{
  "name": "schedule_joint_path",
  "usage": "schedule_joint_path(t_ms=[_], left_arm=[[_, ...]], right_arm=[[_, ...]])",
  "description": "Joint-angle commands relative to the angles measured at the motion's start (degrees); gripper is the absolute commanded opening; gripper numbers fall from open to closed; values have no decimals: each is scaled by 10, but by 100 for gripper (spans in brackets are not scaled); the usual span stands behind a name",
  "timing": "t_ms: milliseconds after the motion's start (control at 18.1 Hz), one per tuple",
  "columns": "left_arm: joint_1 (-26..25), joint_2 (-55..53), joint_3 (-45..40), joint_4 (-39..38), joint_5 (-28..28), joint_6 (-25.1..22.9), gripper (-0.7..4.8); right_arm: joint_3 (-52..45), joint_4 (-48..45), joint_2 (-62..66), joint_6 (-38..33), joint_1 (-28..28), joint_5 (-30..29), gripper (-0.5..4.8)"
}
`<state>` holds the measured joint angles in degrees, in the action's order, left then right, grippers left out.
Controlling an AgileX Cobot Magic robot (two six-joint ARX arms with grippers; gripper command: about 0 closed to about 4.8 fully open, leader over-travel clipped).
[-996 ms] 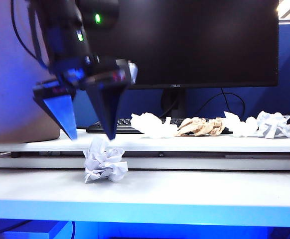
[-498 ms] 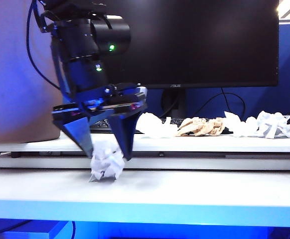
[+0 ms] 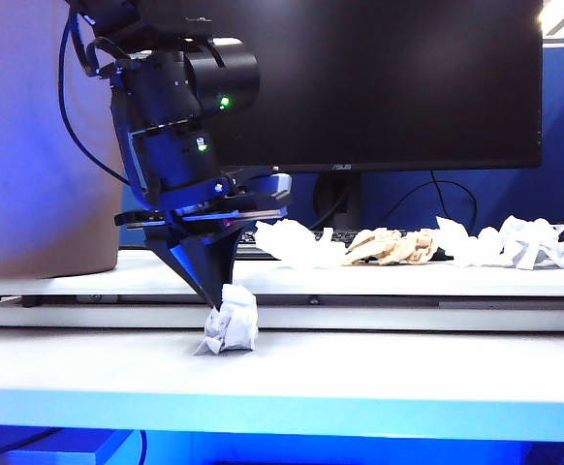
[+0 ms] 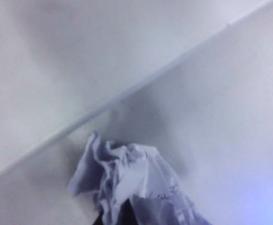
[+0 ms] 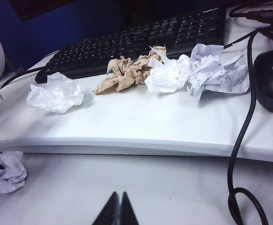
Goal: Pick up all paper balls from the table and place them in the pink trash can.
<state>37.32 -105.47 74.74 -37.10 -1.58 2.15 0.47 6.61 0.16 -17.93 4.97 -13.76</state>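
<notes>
1. The raised white platform board point(image 3: 379, 281) is the landmark. Its front edge runs straight across the exterior view, with a bare strip of the white table point(image 3: 408, 373) in front of it reaching to the table's near edge.
2. That strip holds only one white paper ball point(image 3: 231, 323), just in front of the board's front edge, toward its left end.
3. The left gripper point(image 3: 214, 298) points down onto this ball. Its dark fingers are drawn together to a single point and pinch the ball's upper left side; the ball's underside rests on the table.
4. The left wrist view shows the same crumpled ball point(image 4: 136, 185) close up, beside the board's edge line.
5. The right gripper point(image 5: 117, 211) hangs over the bare table in front of the board, fingertips pressed together, nothing between them.
6. On the board lie a white ball point(image 5: 56, 97), a tan ball point(image 5: 129, 70) and two more white balls point(image 5: 169, 74) point(image 5: 221, 70), in a row before the black keyboard point(image 5: 141, 40).
7. A black mouse point(image 5: 272, 79) and its cable point(image 5: 242, 136) occupy the board's right end.
</notes>
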Motion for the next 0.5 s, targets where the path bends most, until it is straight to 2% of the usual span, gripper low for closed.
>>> schedule_joint_path(t_ms=[55,277,443,498], left_arm=[[0,51,2,-3,-26,2,-6],[0,169,50,-11,7,1,-6],[-1,275,154,-35,130,-45,-6],[-1,286,186,-56,201,-72,-6]], right_arm=[[-2,-13,-1,2,0,2,-1],[-2,-13,-1,2,0,2,-1],[-2,-13,-1,2,0,1,-1],[-2,-13,-1,2,0,1,-1]])
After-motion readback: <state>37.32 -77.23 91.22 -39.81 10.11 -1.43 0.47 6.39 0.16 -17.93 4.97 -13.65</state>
